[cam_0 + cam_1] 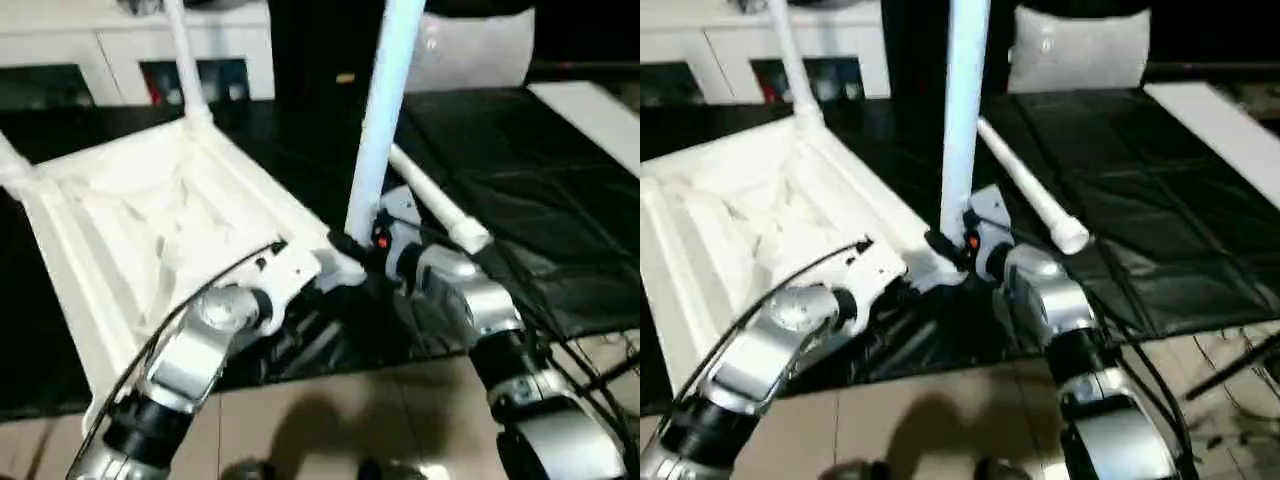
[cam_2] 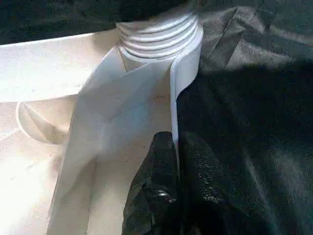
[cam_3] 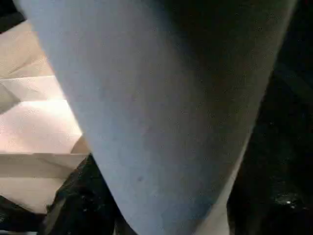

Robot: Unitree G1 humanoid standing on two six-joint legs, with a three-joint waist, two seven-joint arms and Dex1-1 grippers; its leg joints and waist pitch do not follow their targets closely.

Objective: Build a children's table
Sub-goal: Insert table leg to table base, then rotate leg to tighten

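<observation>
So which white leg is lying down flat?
The loose leg on the black sheet, right of the table. The other legs stand upright in corner sockets.

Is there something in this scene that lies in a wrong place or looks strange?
Yes. One loose leg lies flat on the black mat beside the upturned table top, not yet fitted, while other legs already stand in their corner sockets. The leg at the near corner leans slightly. I see no damage.

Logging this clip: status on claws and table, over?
Left claw shut on tabletop rim. Right claw at upright leg base, grip unclear. Loose leg lies just behind.
</observation>
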